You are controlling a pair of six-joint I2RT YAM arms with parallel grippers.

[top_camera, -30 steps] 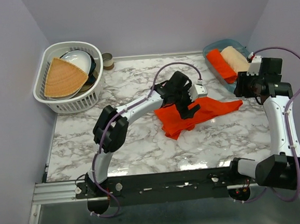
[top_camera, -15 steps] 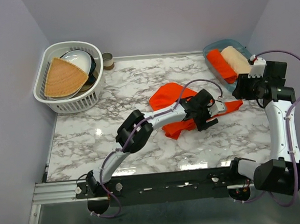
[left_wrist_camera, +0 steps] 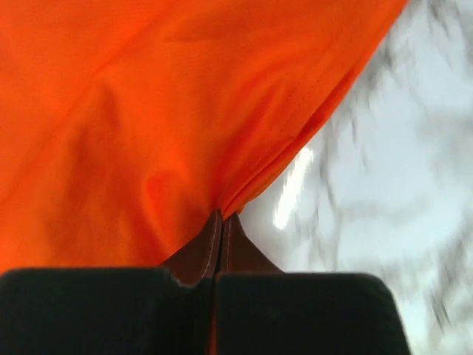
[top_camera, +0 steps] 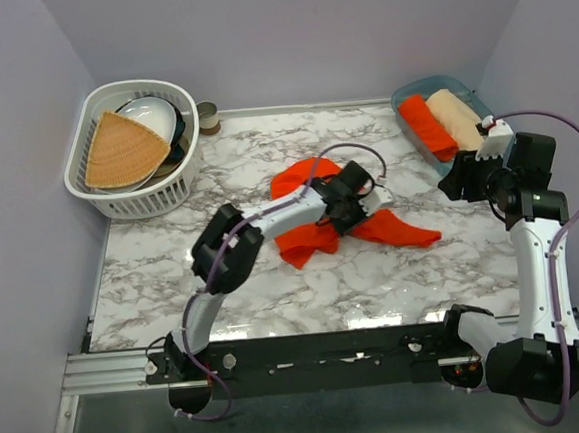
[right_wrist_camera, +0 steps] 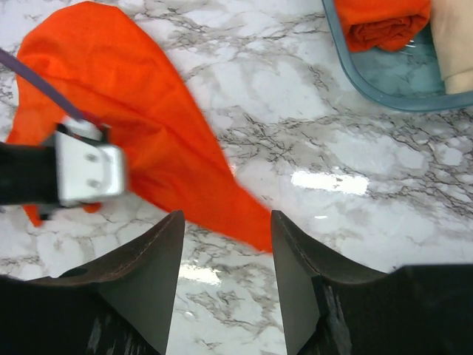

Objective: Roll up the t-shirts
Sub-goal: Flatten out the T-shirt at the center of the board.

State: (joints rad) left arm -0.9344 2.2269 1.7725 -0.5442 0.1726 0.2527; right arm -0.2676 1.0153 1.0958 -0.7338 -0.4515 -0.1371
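Note:
A loose orange-red t-shirt (top_camera: 306,240) lies crumpled in the middle of the marble table (top_camera: 174,276). My left gripper (top_camera: 353,199) sits on top of it. In the left wrist view its fingers are pressed together at the tips (left_wrist_camera: 222,220) with a fold of the orange cloth (left_wrist_camera: 148,111) pinched between them. My right gripper (top_camera: 455,180) hovers open to the right of the shirt, above the table; its jaws (right_wrist_camera: 225,222) stand apart and empty, beyond the shirt's pointed end (right_wrist_camera: 244,222). A rolled orange t-shirt (top_camera: 425,126) and a rolled beige one (top_camera: 454,115) lie in the blue bin (top_camera: 406,93).
A white basket (top_camera: 138,200) at the back left holds a tan woven fan-shaped piece (top_camera: 119,150) and a bowl (top_camera: 151,115). A small can (top_camera: 207,116) stands beside it. The blue bin's rim (right_wrist_camera: 369,85) is close to my right gripper.
My left gripper has shut on the orange t-shirt and pulled left; the shirt has shifted and bunched with it. The right gripper drifted slightly and stays open.

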